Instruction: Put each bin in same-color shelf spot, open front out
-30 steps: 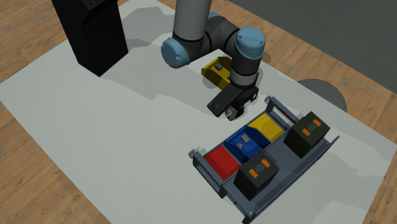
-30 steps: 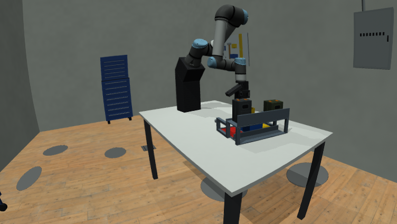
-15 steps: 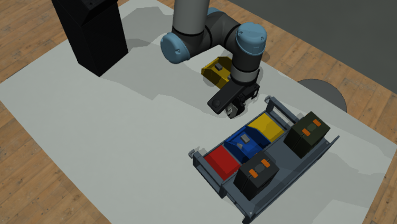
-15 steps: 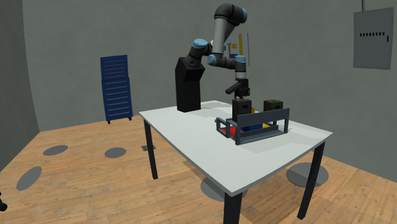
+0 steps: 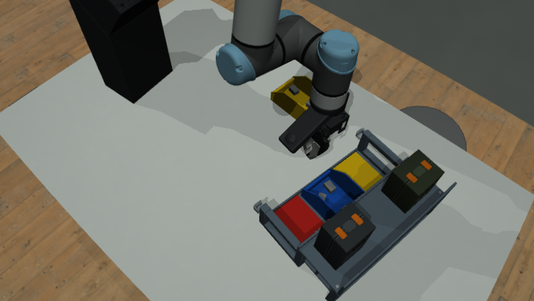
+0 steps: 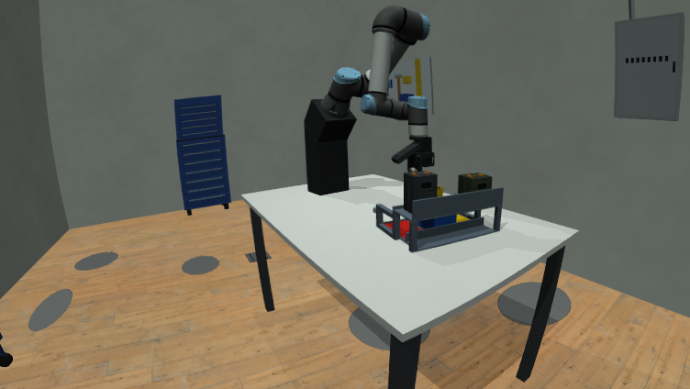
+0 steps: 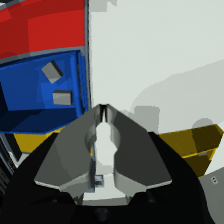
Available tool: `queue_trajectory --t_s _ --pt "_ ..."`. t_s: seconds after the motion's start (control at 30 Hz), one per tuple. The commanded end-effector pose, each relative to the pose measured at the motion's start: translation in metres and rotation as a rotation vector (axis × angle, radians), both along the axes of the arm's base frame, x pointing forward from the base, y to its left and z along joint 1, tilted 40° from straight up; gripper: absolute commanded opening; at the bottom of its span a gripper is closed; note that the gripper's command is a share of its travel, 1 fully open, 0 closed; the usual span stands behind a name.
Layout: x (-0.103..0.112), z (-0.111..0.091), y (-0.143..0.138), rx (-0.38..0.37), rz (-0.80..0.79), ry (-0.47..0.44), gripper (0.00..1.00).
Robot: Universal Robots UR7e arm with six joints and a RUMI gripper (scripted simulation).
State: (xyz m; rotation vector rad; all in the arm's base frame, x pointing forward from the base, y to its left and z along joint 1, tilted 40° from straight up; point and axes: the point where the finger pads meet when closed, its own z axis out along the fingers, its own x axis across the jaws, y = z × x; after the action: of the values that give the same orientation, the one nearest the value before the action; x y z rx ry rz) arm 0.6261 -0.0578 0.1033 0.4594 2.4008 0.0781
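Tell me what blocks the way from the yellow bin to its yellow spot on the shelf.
The gripper, shut and empty, hangs over the table between the yellow bin and the shelf. The yellow mark itself is bare; the blue bin sits beside it. The low top board is hard to judge.

Place: a workshop or industrial test room.
Walls: plain grey, windowless.
Floor: wooden planks (image 6: 144,333) with grey round patches.
Far wall: a blue louvred panel rack (image 6: 202,150) stands on the floor; a board of hanging tools (image 6: 410,79) shows behind the arm.
Right wall: a grey electrical cabinet (image 6: 647,67).
Centre: a white desk (image 6: 338,241) on dark legs carries a black pedestal (image 6: 328,154) with the arm.
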Motion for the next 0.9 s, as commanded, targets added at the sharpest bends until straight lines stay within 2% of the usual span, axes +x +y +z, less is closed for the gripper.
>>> queue_trajectory --t_s 0.0,0.17,0.37,0.67,0.73,0.87 --pt "-0.001 0.0 0.001 0.006 -0.007 -0.002 0.0" --pt "-0.002 -0.001 0.004 0.018 -0.022 -0.003 0.0" --pt "-0.008 -0.005 0.014 0.068 -0.082 -0.006 0.0" --pt "-0.026 -0.015 0.044 0.209 -0.25 -0.017 0.0" --pt "-0.026 -0.015 0.044 0.209 -0.25 -0.017 0.0" --pt "-0.037 -0.02 0.06 0.293 -0.351 -0.025 0.0"
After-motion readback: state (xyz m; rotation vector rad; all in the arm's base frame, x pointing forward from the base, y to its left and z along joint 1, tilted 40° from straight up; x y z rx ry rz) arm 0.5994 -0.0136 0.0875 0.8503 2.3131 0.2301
